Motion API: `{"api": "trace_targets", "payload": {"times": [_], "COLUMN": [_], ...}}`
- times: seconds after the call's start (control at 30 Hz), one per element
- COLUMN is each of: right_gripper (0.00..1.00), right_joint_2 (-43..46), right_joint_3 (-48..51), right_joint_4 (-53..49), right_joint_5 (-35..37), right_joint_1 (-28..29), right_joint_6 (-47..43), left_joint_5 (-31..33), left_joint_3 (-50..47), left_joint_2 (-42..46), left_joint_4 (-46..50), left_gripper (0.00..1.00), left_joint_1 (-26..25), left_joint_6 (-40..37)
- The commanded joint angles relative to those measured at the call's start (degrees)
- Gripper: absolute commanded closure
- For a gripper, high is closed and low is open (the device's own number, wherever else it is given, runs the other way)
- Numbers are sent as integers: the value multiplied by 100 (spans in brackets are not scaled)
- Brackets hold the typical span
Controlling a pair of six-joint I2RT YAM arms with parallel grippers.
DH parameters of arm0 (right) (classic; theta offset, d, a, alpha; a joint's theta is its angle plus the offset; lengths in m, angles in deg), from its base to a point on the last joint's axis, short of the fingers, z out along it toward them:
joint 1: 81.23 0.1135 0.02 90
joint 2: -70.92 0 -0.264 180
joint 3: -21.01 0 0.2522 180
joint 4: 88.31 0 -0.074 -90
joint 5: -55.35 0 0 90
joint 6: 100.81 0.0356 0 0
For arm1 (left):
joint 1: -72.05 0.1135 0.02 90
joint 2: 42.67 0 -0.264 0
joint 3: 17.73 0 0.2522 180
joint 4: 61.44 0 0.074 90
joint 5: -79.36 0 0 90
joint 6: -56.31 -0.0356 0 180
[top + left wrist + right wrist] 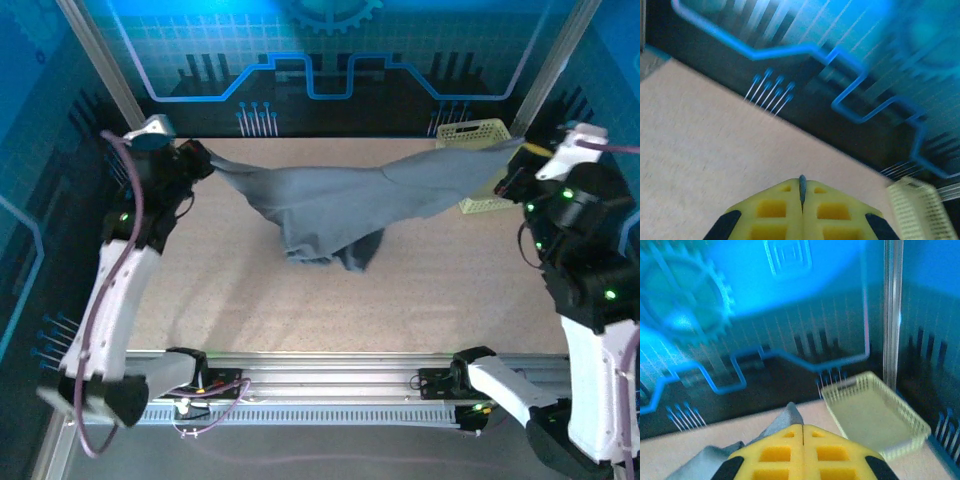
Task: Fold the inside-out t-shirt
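shut jaws hold the inside-out t-shirt (330, 205) stretched, sagging.

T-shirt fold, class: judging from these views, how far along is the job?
Done: the left gripper and right gripper are each shut on one end of the t-shirt, holding those ends up. In hand: it stretches between them, its middle sagging onto the table. Left: no fold shows yet; it needs laying flat, then folding.

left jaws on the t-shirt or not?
Touching. Top view: the t-shirt stretches taut from the left gripper; the left wrist view shows a grey sliver of cloth pinched between its shut jaws.
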Motion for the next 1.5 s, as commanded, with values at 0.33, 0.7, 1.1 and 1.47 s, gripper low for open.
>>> {"api": "trace_targets", "payload": {"times": [0.33,0.7,1.1,1.47], "right_gripper": [100,100,100,100], "right_joint_2": [175,1124,1829,1735], "right_joint_3": [1753,4624,5341,5267], "right_joint_4": [102,-413,-950,-745], "right_joint_5": [-102,-201,-530,-627], "right_joint_1": [-97,-759,-893,-899], "right_joint_6": [242,1278,1784,1793], "left_joint_5": [-980,-1270,-860,-385], "left_joint_3": [-1875,-4424,-4833,-4976], "left_joint_2": [-395,475,956,534], "left_joint_4": [413,562,1236,1213], "left_gripper": [100,87,45,50], "left_joint_1": [-159,-968,-1022,-1243], "left_joint_6": [132,932,1495,1491]}}
